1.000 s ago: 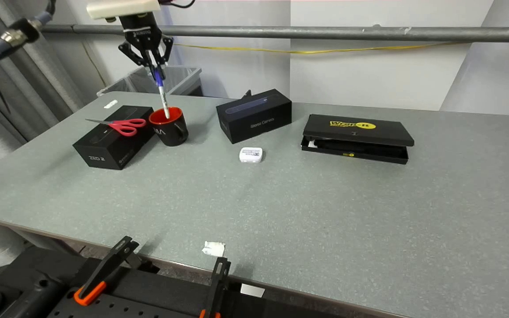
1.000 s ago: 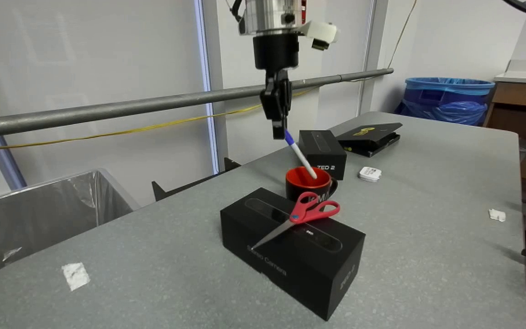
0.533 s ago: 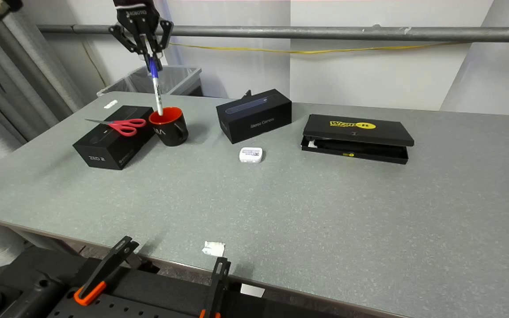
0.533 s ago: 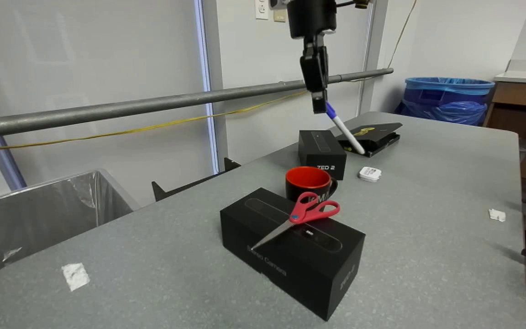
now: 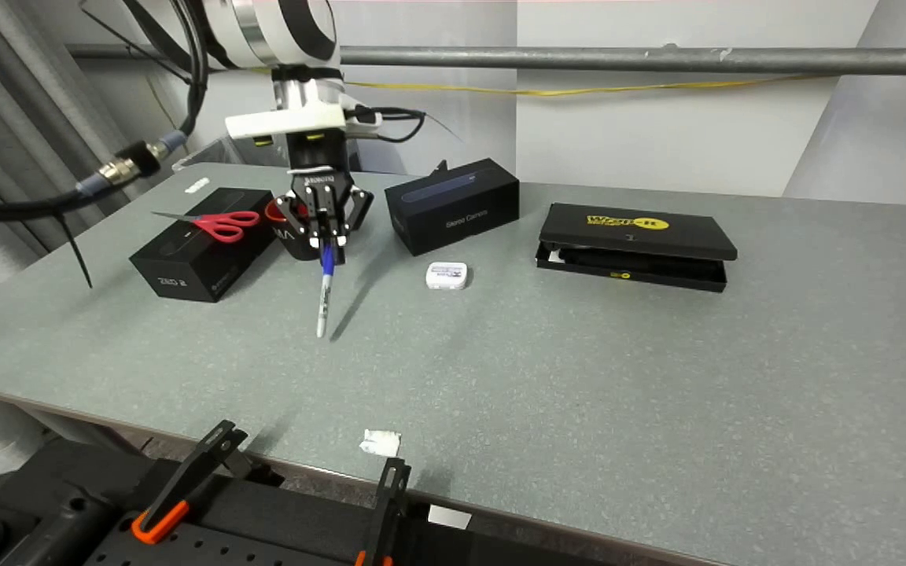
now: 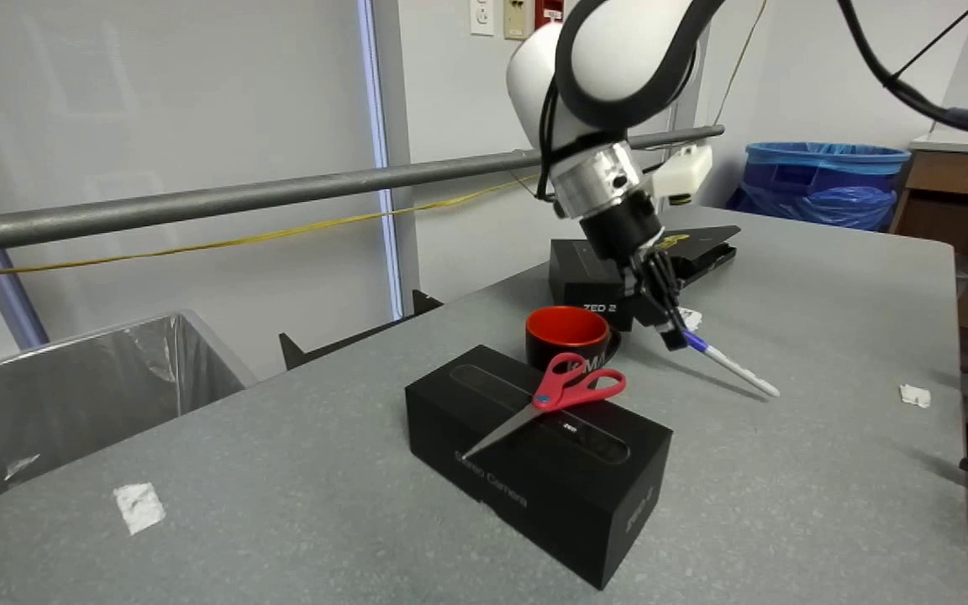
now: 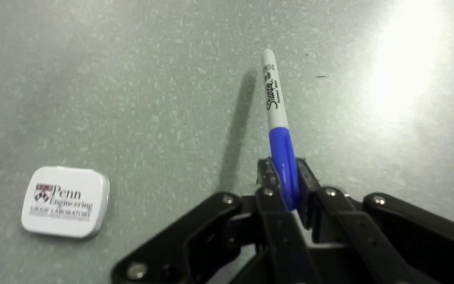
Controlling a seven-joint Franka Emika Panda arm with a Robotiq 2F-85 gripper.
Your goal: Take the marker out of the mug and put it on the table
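Marker (image 7: 278, 127) is grasped by its blue cap (image 7: 283, 148) in the gripper (image 7: 285, 169), tilted apparently just above the worktop (image 5: 500, 393) and clear of the mug (image 6: 565, 340), and should be lowered slowly and laid flatter before it is released, so that rolling is avoided.

Grey speckled table (image 5: 579, 409) bears two black boxes (image 5: 453, 208), red-lined mug (image 6: 547, 349), white tin (image 7: 65, 203), black case (image 5: 635, 245) ajar, two white scraps (image 5: 381, 442).

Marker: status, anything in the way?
Gripper shut on marker. Marker out of mug, tilted low over table. White box off left in wrist view, not under marker.
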